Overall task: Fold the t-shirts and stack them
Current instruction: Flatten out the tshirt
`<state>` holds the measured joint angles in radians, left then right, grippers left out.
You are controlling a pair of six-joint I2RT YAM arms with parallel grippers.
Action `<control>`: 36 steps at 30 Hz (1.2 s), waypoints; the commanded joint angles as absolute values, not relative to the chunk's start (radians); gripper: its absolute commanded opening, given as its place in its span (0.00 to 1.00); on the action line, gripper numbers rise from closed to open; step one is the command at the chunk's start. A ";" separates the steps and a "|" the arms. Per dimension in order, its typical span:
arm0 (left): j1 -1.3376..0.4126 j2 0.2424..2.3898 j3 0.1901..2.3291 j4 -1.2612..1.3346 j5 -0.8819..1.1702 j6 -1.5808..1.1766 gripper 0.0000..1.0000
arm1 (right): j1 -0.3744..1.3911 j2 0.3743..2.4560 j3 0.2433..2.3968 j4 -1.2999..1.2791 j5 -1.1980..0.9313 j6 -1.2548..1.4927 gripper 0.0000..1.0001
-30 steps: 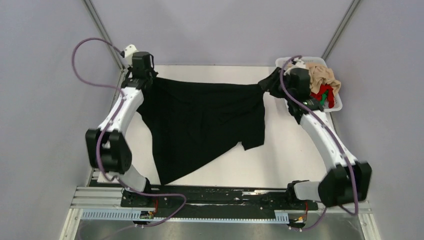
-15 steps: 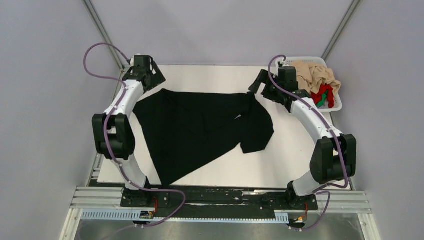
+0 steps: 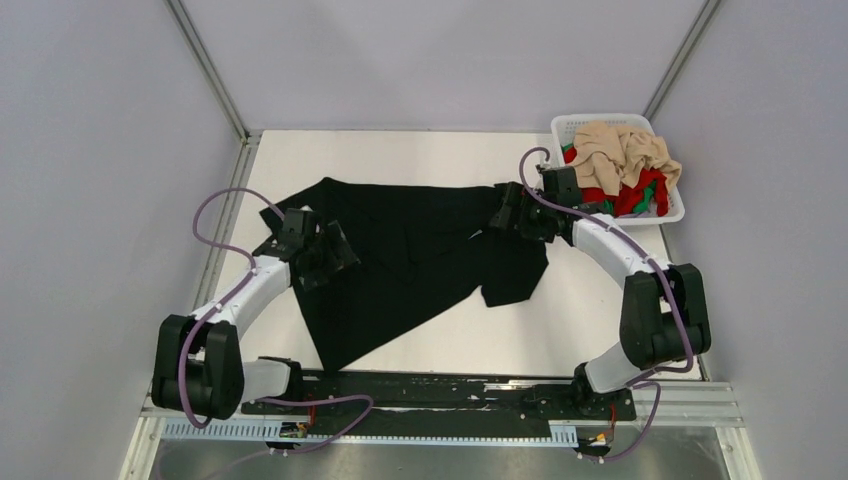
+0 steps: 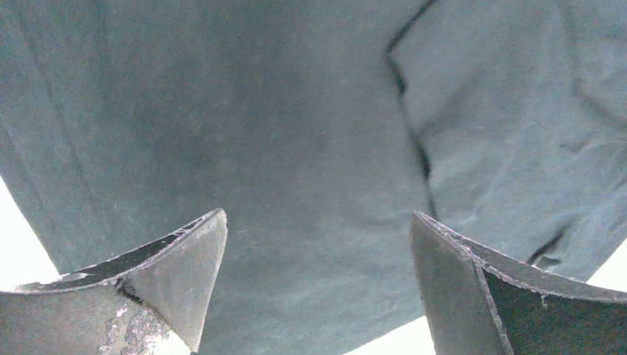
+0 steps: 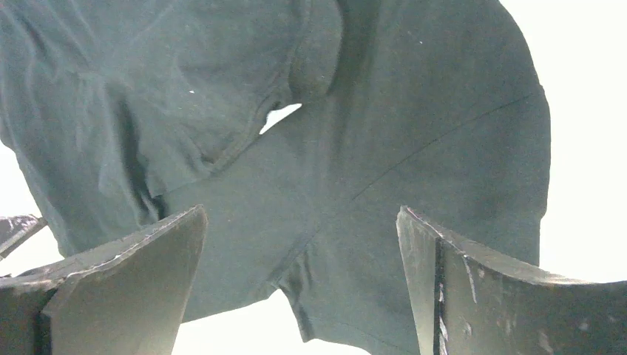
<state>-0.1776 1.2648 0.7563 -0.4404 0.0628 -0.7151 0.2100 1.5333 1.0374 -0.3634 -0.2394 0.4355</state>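
So the large plain black cloth t-shirt [image 3: 400,250] is lying loose on the white counter [image 3: 420,150], roughly in the middle and leaning toward the left edge. It's not flat at all: the right side is doubled over on itself with a sleeve sticking out, and one long corner trails down toward the near edge. The beige cloth t-shirt [image 3: 620,150] is heaped on top in the white plastic lattice basket [image 3: 560,125] at the far right corner. The red cloth t-shirt [image 3: 628,196] is bunched under it, and a bit of the green cloth t-shirt [image 3: 653,196] pokes out beside the red. The left gripper [image 4: 318,214] is low over the left part of the black shirt, jaws spread wide with nothing between them, just dark fabric below. The right gripper [image 5: 302,208] is over the shirt's far right part, near the basket, also spread wide and holding nothing. Its wrist view shows the folded layers and a little gap of counter. Can't tell if either one actually touches the cloth.
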 commanded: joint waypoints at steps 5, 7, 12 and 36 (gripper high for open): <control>-0.165 1.334 0.652 -0.184 0.081 -0.790 1.00 | 0.214 1.637 1.031 -0.357 -0.190 0.478 1.00; -0.147 1.420 0.689 -0.155 0.096 -0.781 1.00 | 0.215 1.661 1.033 -0.356 -0.173 0.503 1.00; -0.102 1.693 0.871 -0.176 0.108 -0.781 1.00 | 0.227 1.702 1.027 -0.356 -0.138 0.557 1.00; -0.095 1.429 1.084 -0.625 -0.239 -0.766 1.00 | 0.313 1.459 1.027 -0.318 0.056 0.584 1.00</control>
